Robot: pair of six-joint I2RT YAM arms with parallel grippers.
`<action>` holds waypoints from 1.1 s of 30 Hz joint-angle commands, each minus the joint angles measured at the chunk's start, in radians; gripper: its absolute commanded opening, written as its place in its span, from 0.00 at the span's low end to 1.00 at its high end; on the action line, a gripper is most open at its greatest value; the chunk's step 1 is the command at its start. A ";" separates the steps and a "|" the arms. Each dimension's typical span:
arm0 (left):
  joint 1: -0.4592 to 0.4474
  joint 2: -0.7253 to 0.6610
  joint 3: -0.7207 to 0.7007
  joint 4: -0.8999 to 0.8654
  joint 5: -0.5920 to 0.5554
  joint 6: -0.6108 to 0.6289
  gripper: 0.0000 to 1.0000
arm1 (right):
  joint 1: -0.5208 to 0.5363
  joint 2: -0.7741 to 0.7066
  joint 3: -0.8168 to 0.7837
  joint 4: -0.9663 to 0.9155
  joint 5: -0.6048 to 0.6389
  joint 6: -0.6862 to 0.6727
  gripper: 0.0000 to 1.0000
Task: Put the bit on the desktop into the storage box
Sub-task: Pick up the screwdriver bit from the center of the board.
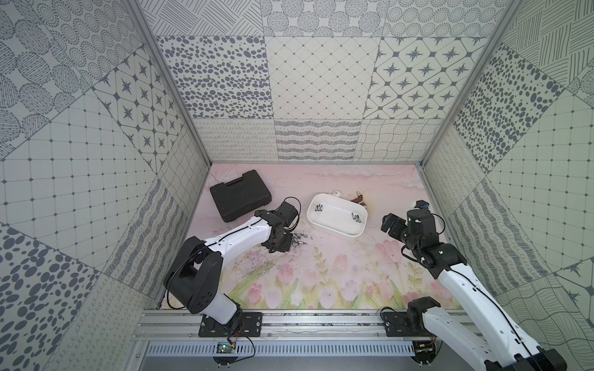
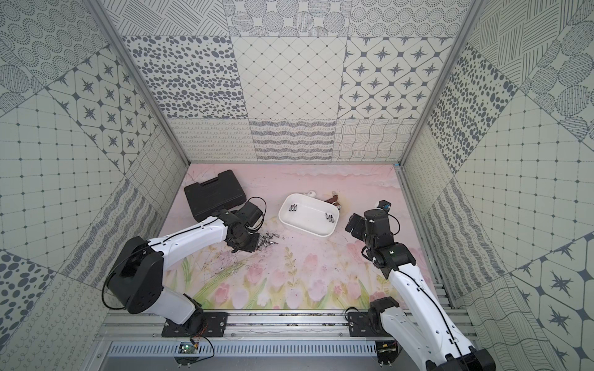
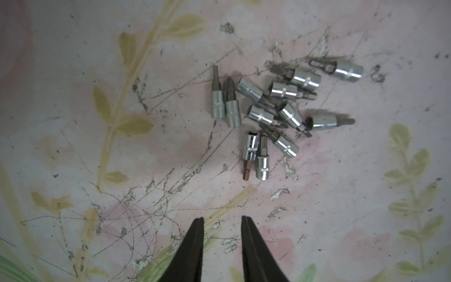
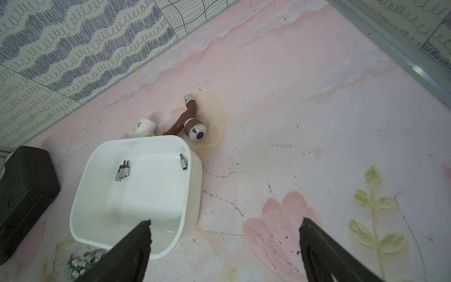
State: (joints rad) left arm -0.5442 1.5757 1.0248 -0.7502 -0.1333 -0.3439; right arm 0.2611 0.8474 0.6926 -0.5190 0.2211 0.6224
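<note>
Scratched tulip-print table point(image 1: 321, 266) inside patterned walls point(image 1: 318, 80); bits point(image 3: 268, 109) lie near the box point(image 1: 337, 212). Left pincer point(image 3: 222, 219) narrowly spread, empty; right pincer point(image 4: 225, 224) spread wide.

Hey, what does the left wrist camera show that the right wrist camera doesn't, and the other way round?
Only the left wrist view: the left gripper, jaws slightly apart and empty. Only the right wrist view: the white shallow plastic storage box holding a few bits, a brown tap, a white pipe fitting, the black hard-shell tool case and the wide-open right gripper. Both: the pale pink tulip-printed desktop and the loose pile of silver metal bits.
</note>
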 commanded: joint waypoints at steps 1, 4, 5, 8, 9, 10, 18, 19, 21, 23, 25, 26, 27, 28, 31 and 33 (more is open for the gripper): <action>0.006 0.041 -0.003 0.025 0.032 -0.004 0.30 | -0.005 0.006 0.029 0.031 0.005 0.016 0.97; 0.005 0.074 0.004 0.038 0.055 -0.003 0.30 | -0.005 0.010 0.033 0.031 0.006 0.014 0.97; 0.006 0.086 0.008 0.040 0.062 -0.001 0.30 | -0.005 0.010 0.033 0.031 0.007 0.013 0.97; 0.004 0.118 0.016 0.048 0.076 0.003 0.30 | -0.005 0.010 0.035 0.031 0.008 0.010 0.97; 0.004 0.128 0.018 0.052 0.078 0.005 0.30 | -0.005 0.009 0.036 0.031 0.007 0.010 0.97; 0.005 0.135 0.020 0.055 0.078 0.005 0.30 | -0.005 0.008 0.035 0.031 0.009 0.008 0.97; 0.003 0.192 0.040 0.057 0.070 0.009 0.30 | -0.005 -0.002 0.029 0.031 0.014 0.005 0.97; 0.002 0.195 0.041 0.060 0.070 0.010 0.30 | -0.005 -0.004 0.028 0.030 0.015 0.005 0.97; 0.003 0.199 0.040 0.064 0.072 0.011 0.30 | -0.005 -0.005 0.027 0.030 0.015 0.005 0.97; 0.003 0.208 0.044 0.065 0.072 0.011 0.30 | -0.005 -0.006 0.026 0.031 0.014 0.005 0.97; 0.003 0.215 0.050 0.066 0.070 0.010 0.30 | -0.005 -0.005 0.027 0.031 0.014 0.003 0.97; 0.003 0.218 0.053 0.066 0.072 0.010 0.30 | -0.005 -0.006 0.025 0.031 0.015 0.003 0.97; 0.003 0.222 0.056 0.066 0.075 0.009 0.30 | -0.005 -0.005 0.024 0.031 0.015 0.003 0.97; 0.004 0.222 0.058 0.066 0.078 0.009 0.30 | -0.005 -0.005 0.024 0.031 0.015 0.003 0.97; 0.003 0.215 0.056 0.066 0.084 0.007 0.31 | -0.005 -0.007 0.021 0.031 0.015 0.003 0.97; 0.003 0.209 0.054 0.064 0.084 0.006 0.31 | -0.005 -0.007 0.019 0.031 0.015 0.003 0.97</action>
State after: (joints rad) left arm -0.5423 1.7748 1.0817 -0.7261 -0.0746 -0.3420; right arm 0.2611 0.8516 0.6937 -0.5190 0.2218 0.6220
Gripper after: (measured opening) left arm 0.312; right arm 0.967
